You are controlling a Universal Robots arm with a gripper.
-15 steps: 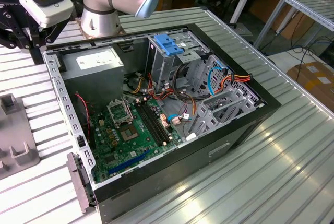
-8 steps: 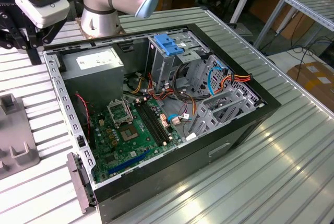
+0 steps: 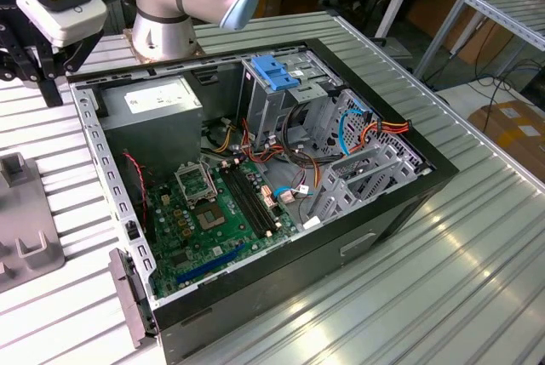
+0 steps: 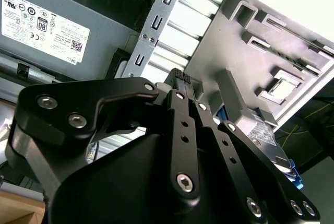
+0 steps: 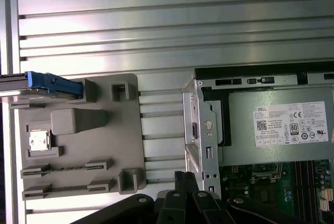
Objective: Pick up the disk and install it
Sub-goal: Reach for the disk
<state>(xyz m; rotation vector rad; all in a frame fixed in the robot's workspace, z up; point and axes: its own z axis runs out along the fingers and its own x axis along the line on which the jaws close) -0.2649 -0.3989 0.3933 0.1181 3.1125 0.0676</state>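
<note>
The disk [image 5: 51,83] is a grey metal drive with bright blue rails, standing on edge in a slot at one end of the grey fixture plate [image 5: 104,130]. In the second wrist view the disk [image 4: 261,132] shows partly behind the gripper's black body. My gripper [image 5: 185,178] hovers above the gap between the fixture plate and the computer case [image 5: 201,130], well apart from the disk. The fingers [image 4: 178,78] are pressed together with nothing between them, so the gripper is shut. In the exterior view my gripper [image 3: 51,94] hangs over the case's far corner on the exterior view's left.
The open computer case [image 3: 400,203] lies on a ribbed metal table [image 3: 443,297]. Inside are the power supply [image 3: 157,114], the green motherboard [image 3: 213,220], loose cables and a drive bay topped by a blue bracket [image 3: 277,71]. The grey fixture plate [image 3: 25,229] sits to the exterior view's left.
</note>
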